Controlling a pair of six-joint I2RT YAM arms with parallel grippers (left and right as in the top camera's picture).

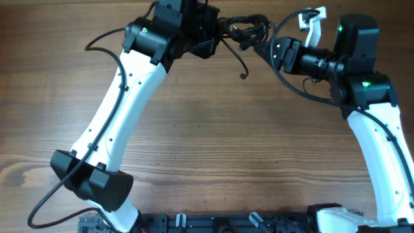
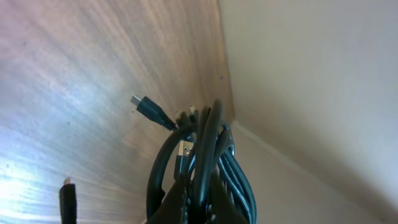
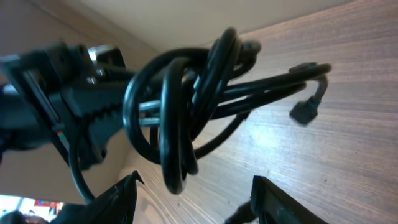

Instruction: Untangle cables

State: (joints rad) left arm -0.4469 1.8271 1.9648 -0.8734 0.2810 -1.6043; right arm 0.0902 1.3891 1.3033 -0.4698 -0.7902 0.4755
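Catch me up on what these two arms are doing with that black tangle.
The left claw is shut on a knotted bundle of thin black cables near the far edge of the wooden table. The right claw is open and faces the bundle close by, gripping nothing. A few plug ends stick out loose; the tangle is not yet undone.

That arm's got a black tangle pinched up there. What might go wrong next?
The left gripper is shut on the cables, a tight knot of loops. If the open right gripper closes over several loops and pulls, the knot may tighten. A loose plug end hangs free and could snag.
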